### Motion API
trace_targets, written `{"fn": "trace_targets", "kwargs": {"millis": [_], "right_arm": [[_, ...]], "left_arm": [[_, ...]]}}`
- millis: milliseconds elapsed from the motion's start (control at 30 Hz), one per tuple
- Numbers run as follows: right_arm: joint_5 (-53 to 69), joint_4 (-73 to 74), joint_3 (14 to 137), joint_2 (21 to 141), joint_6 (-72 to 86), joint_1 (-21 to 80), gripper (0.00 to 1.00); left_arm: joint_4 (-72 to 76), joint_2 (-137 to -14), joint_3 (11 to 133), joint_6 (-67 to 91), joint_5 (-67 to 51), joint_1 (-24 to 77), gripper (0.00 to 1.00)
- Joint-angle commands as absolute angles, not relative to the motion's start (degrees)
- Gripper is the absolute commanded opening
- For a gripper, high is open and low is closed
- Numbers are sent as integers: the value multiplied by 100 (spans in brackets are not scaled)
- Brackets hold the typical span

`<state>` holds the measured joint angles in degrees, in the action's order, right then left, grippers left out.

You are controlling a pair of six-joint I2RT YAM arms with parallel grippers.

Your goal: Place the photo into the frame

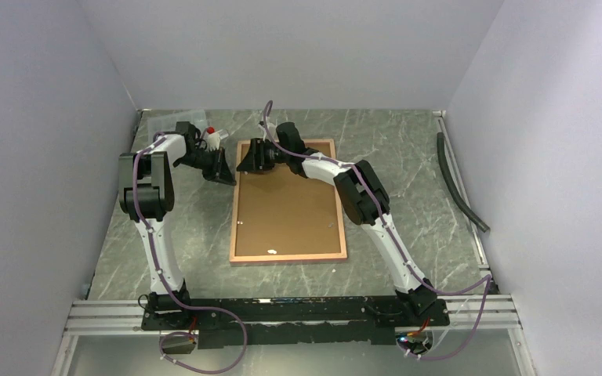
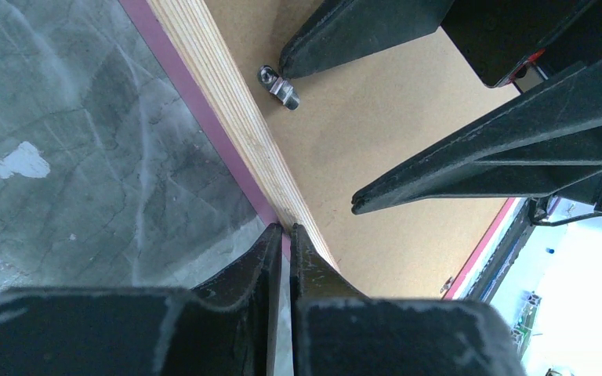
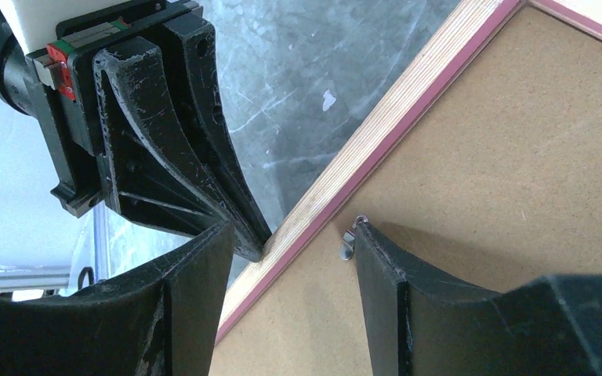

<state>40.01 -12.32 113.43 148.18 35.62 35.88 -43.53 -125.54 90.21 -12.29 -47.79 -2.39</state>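
While the frame (image 1: 234,211) lies face down, we brace it.
Left gripper (image 2: 286,229), pinched narrow, butts its edge, likely steadying; right gripper (image 3: 294,227), spread, straddles that edge at the metal tab (image 3: 349,244).

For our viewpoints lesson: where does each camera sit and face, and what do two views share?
Top external: above, behind the bases, looking down on the green marbled table and pink-edged rectangular wooden frame; both arms show.
Left wrist: faces the frame's edge past shut left fingers.
Right wrist: faces that edge between open right fingers.
Shared: both wrist views show the small metal tab.
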Motion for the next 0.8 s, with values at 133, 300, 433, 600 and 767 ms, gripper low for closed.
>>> {"fn": "trace_targets", "kwargs": {"millis": [133,300,433,600,767], "right_arm": [[4385,-1345,11533,15029,3596,3714,61],[4359,-1469,11318,14904,3729,3776,59],[4279,-1781,10924,14710,3953,3881,59],[4311,-1749,10996,14775,3924,3947,59],[4399,-1618,11356,14991,3886,3947,59]], "left_arm": [[-4404,-12842,8930,-1270,-4500,-88,11],[-4397,-12849,8945,-1263,-4493,-88,11],[-4380,-12843,8932,-1266,-4493,-92,11],[-4393,-12863,8943,-1265,-4506,-88,11],[-4408,-12808,8912,-1314,-4454,-96,10]]}}
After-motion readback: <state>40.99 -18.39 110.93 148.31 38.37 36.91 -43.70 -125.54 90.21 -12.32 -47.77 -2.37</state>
